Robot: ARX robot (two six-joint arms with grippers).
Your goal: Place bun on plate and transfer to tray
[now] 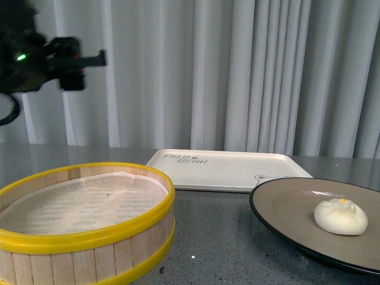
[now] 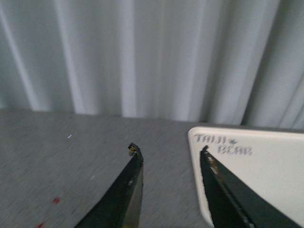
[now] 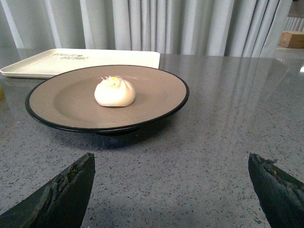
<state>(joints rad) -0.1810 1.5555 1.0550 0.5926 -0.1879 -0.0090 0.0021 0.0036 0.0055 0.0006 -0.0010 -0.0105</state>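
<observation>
Sitting pleats-up: bun (image 1: pixel 341 216) on plate (image 1: pixel 285 202) | left gripper (image 2: pixel 168 148) parted, empty | right gripper (image 3: pixel 171 156) wide, empty

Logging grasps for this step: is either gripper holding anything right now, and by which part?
Nothing is held. The left gripper and right gripper are both open and empty; the bun sits untouched on the plate.

Left pincer (image 2: pixel 168 148), right pincer (image 3: pixel 170 155): both agape.

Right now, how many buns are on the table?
1. The bun sits on the plate, right of the steamer basket; the basket's near wall may hide more.
</observation>
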